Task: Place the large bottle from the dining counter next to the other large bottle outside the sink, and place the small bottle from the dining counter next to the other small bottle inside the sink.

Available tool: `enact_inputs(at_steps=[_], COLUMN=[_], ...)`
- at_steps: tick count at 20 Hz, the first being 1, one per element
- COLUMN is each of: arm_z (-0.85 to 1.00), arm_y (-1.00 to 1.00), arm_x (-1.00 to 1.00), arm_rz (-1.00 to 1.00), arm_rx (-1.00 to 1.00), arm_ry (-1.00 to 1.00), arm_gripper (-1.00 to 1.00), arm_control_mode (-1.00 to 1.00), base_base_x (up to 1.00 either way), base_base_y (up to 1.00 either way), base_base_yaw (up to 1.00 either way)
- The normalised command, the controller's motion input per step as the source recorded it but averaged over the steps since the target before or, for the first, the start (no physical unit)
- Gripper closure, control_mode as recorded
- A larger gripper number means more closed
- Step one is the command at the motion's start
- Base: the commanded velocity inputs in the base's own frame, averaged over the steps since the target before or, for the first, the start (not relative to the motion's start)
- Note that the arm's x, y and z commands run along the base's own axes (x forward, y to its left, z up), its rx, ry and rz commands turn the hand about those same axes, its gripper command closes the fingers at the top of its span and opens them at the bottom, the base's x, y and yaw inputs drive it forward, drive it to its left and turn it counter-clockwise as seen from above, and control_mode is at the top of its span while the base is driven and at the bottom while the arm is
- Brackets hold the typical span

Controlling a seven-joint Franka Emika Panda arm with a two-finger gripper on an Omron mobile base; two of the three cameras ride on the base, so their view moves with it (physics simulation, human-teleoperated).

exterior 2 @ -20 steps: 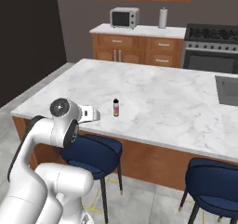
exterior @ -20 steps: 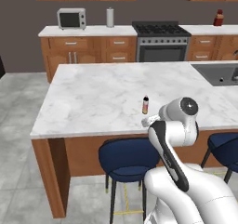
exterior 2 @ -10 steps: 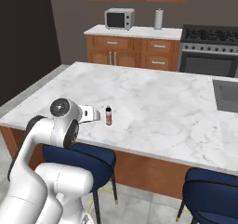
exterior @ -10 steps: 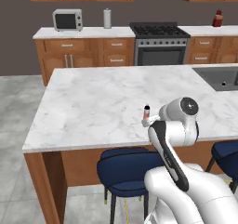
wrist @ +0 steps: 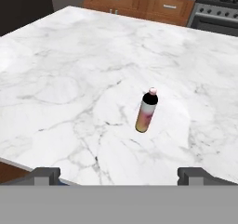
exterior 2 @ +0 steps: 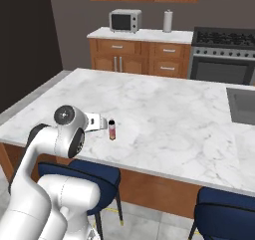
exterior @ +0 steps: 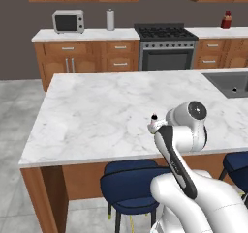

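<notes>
**K:** Marble counter (wrist: 69, 56) under the hand, kitchen wall units behind. Where's the small bottle (wrist: 147, 110) relative to the fingers?

**R:** Dead ahead and below, past the tips, slightly toward the right fingertip (wrist: 195, 175) side of centre in the hand view. Not touching, clear gap. It stands upright on the counter near the front edge; long axis vertical, cap up.

**K:** Fingers?

**R:** Spread as wide as they go, nothing between them. Gripper (wrist: 120, 174) is well wider than the bottle.

**K:** Arm pose?

**R:** Folded up tight over the counter edge. In the right base view the gripper (exterior 2: 102, 124) points roughly level across the counter, bottle (exterior 2: 112, 129) just beside it. Left base view: hand mostly behind the wrist, bottle cap (exterior: 154, 117) just peeking over it.

**K:** So the move?

**R:** My read: reach forward and down, shift a bit toward the right finger so the body sits midway, then close around the bottle's middle. Slim and upright, so a side bump could tip it. Sink (exterior: 227, 82) is far off to the right for later.
</notes>
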Motion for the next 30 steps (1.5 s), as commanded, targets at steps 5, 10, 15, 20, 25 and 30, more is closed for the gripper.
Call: enact_inputs(at_steps=[5,10,15,20,25,30], arm_z=[0.00,0.00,0.00,0.00,-0.06,-0.03], arm_y=[0.00,0.00,0.00,0.00,0.00,0.00], arm_x=[0.00,0.00,0.00,0.00,0.00,0.00], arm_rz=[0.00,0.00,0.00,0.00,0.00,-0.12], arm_rx=[0.00,0.00,0.00,0.00,0.00,-0.01], arm_ry=[0.00,0.00,0.00,0.00,0.00,0.00], arm_gripper=[-1.00,-1.00,-1.00,-1.00,-1.00,-1.00], arm_control_mode=[1.00,1.00,1.00,1.00,-1.00,-1.00], base_base_x=[0.11,0.08,0.13,0.06,0.00,0.00], base_base_y=[0.00,0.00,0.00,0.00,0.00,0.00], base_base_yaw=[0.00,0.00,0.00,0.00,0.00,0.00])
